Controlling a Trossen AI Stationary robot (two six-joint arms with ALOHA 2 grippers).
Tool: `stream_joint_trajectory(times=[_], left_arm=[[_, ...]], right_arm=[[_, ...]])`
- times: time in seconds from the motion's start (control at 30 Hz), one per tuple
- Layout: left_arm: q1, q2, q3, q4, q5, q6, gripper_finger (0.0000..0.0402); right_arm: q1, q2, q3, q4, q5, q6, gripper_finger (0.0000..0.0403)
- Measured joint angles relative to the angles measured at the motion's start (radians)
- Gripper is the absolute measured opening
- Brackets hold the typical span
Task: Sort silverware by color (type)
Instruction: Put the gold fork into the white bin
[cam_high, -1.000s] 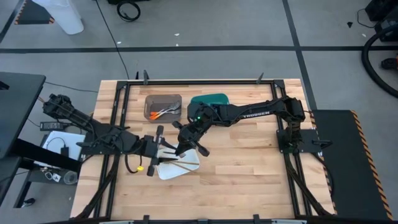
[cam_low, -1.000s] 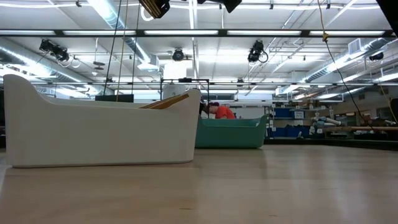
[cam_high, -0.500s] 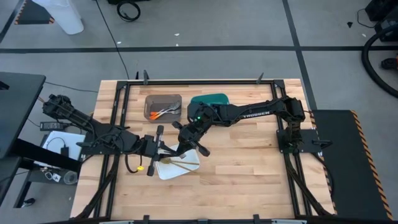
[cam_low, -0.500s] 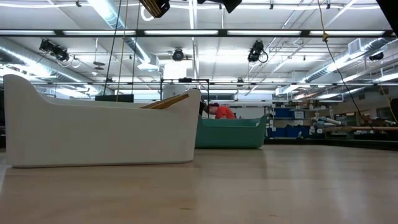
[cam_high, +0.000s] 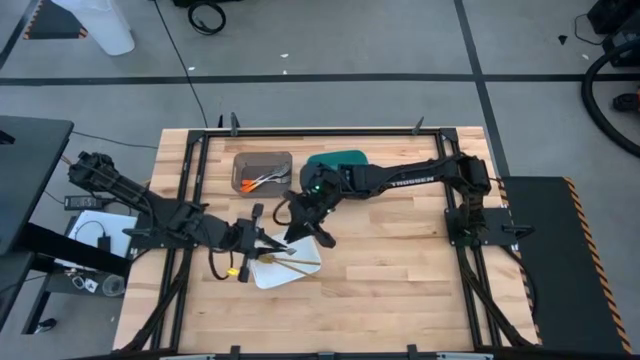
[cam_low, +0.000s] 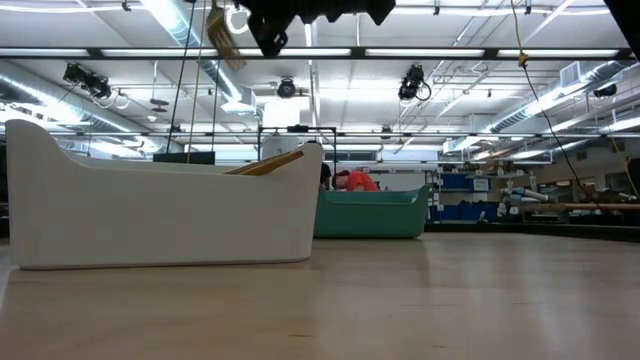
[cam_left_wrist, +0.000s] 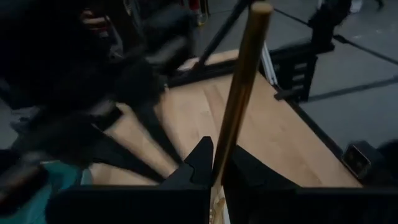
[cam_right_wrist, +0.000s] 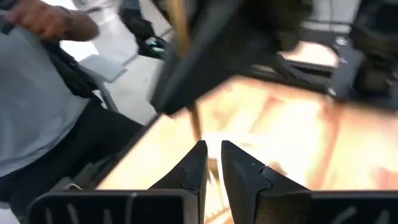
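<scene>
Holding a gold-handled piece (cam_left_wrist: 239, 99) upright, the left gripper (cam_left_wrist: 217, 163) has its jaws clenched on the shaft, over the white tray (cam_high: 298, 270). Right gripper (cam_high: 297, 228) hovers just beside it; its jaws show a narrow gap with nothing visibly between them, so they are slightly parted, not closed. Another gold piece (cam_high: 285, 262) lies in the tray. Orange-handled pieces (cam_high: 258, 181) sit in the grey bin (cam_high: 240, 162). Teal bin (cam_high: 345, 159) contents hidden. Judged: sorting partly done, gold pieces left.

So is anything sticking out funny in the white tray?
Yes. One gold utensil leans on the white tray's rim and pokes out over the edge instead of lying flat. The left tool is shut on another gold handle.
</scene>
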Motion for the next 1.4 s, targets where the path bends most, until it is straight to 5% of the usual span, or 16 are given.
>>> stream_joint_trajectory(times=[0.4,0.7,1.03,1.4], left_arm=[[0.008,0.0,0.0,-0.098,-0.044,-0.102,0.0023],[0.041,0.058,-0.001,-0.219,-0.063,-0.385,0.0023],[0.079,0.14,0.001,-0.278,0.005,-0.513,0.0023],[0.087,0.272,0.158,-0.559,0.046,-0.572,0.0023]], right_arm=[[-0.025,-0.026,0.0,-0.229,0.109,0.016,0.0085],[-0.026,-0.037,0.0,-0.473,0.379,0.145,0.0085],[0.015,-0.037,0.0,-0.698,0.652,0.269,0.0086],[0.047,-0.037,0.0,-0.86,0.788,0.366,0.0086]])
